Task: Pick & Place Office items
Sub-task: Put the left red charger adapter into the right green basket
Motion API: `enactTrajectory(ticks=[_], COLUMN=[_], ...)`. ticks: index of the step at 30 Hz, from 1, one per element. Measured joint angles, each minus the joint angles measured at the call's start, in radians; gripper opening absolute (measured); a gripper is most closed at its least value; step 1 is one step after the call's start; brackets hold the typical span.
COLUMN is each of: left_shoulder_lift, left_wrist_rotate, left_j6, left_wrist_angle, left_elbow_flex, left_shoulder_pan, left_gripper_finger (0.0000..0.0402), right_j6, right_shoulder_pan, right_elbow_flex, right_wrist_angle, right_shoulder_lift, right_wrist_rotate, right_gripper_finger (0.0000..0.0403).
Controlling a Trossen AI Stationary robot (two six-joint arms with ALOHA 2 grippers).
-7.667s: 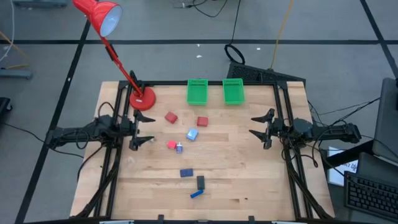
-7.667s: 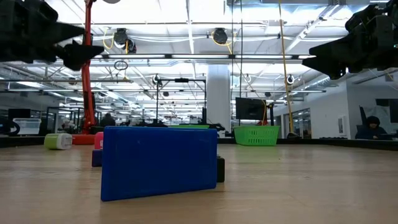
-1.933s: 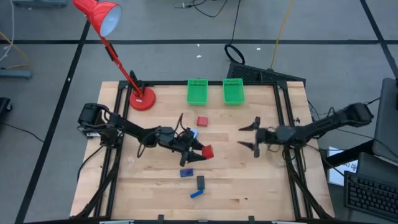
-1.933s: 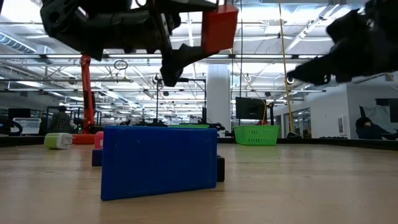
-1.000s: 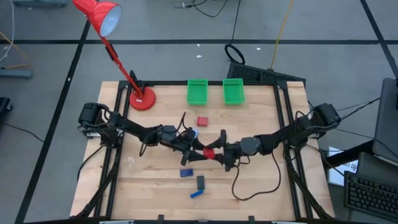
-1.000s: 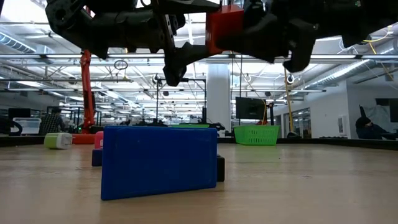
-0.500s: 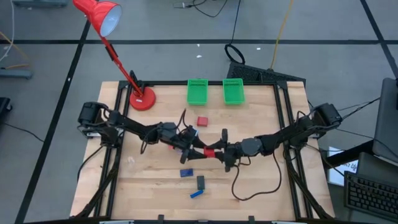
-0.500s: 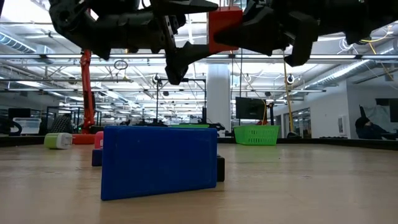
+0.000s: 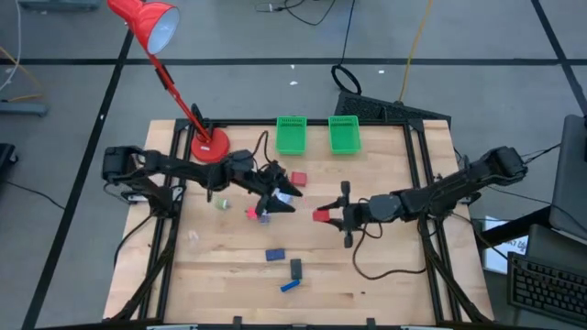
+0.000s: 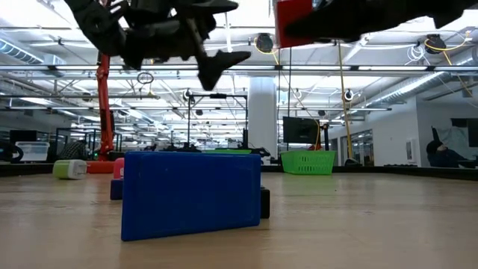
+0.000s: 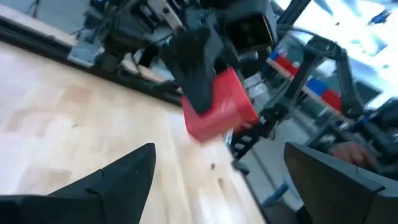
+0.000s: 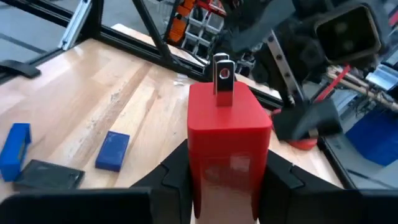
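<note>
One red block (image 9: 323,216) in right gripper (image 9: 328,216)

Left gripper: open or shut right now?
Open. The left gripper holds nothing, its fingers spread wide; the right gripper holds the red block.

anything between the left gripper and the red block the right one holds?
High view: only bare table between left gripper and red block, shut in right gripper.
</note>
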Motion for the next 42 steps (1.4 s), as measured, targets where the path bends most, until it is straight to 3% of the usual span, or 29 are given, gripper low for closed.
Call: enactTrajectory(ticks=[6, 10, 13, 16, 23, 30, 36, 42], left_shoulder_lift=[-0.234, -0.406, -0.507, -0.610, -0.836, -1.045, -1.177, -1.196], left_wrist_rotate=[-0.121, -0.340, -0.547, -0.674, -0.713, -0.880, -0.980, -0.993], left_j6=[0.148, 0.239, 0.289, 0.337, 0.343, 0.277, 0.277, 0.293], left_wrist_angle=[-0.428, -0.733, -0.835, -0.792, -0.611, -0.564, -0.569, -0.567], left_elbow_flex=[0.000, 0.000, -0.006, -0.064, -0.320, -0.520, -0.597, -0.608], left_shoulder_pan=[0.021, 0.016, -0.012, -0.048, -0.062, -0.061, -0.061, -0.061], left_gripper_finger=[0.0355, 0.0350, 0.0349, 0.0353, 0.0362, 0.0358, 0.0360, 0.0364], right_j6=[0.049, 0.099, 0.141, 0.179, 0.235, 0.253, 0.309, 0.356], right_shoulder_pan=[-0.019, -0.068, -0.117, -0.166, -0.246, -0.286, -0.341, -0.432], right_elbow_flex=[-0.133, -0.233, -0.301, -0.352, -0.400, -0.402, -0.402, -0.402], right_wrist_angle=[0.059, 0.133, 0.181, 0.213, 0.235, 0.247, 0.281, 0.330], right_shoulder_lift=[-0.104, -0.170, -0.209, -0.240, -0.269, -0.269, -0.269, -0.246], right_wrist_rotate=[0.001, 0.003, 0.003, 0.003, 0.001, 0.001, 0.000, 0.000], right_gripper_finger=[0.0104, 0.0104, 0.0104, 0.0104, 0.0104, 0.0104, 0.0104, 0.0104])
